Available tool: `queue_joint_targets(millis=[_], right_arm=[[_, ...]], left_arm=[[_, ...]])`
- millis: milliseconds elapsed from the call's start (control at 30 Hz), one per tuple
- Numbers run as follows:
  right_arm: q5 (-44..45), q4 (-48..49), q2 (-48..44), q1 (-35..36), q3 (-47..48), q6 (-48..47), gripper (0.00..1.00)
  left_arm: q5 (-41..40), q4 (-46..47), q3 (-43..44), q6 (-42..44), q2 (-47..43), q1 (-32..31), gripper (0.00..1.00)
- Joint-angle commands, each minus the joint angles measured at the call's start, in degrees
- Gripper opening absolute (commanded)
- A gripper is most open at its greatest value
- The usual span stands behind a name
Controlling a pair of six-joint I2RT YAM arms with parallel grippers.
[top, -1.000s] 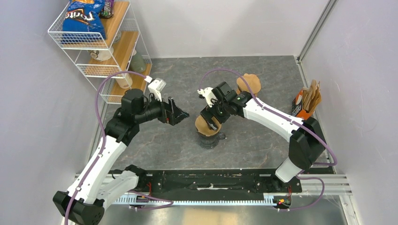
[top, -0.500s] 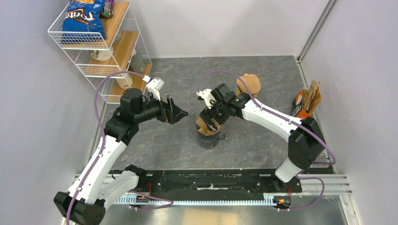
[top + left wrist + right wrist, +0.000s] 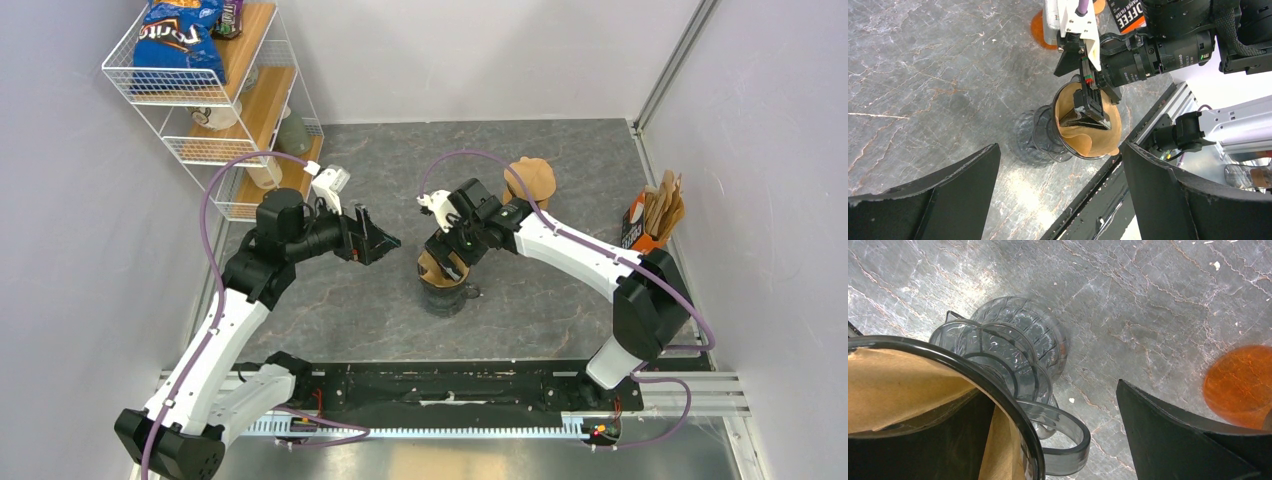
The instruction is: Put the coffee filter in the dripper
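Seen from above, the dripper (image 3: 447,290) stands near the middle of the tabletop (image 3: 560,300). The brown coffee filter (image 3: 430,265) sits inside it, partly hidden under the right gripper (image 3: 452,258). The right wrist view fills in what is hidden: the jaws are spread wide, with one finger down inside the paper cone and the other outside, clear of the glass rim. The left gripper (image 3: 378,240) hangs just to the left, wide open and empty, and its camera shows the filter lining the cone around that inner finger.
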Motion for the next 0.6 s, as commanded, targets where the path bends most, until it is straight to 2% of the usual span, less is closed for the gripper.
queue_joint_targets(millis=[0, 567], right_arm=[[0.6, -0.9, -2.0, 0.0, 2.1, -1.2, 0.97], [-0.6, -3.2, -3.7, 0.0, 6.2, 0.1, 0.97]], left_arm=[[1.6, 1.3, 1.4, -0.5, -0.5, 0.4, 0.99], [2.2, 2.8, 1.2, -0.6, 0.1, 0.4, 0.99]])
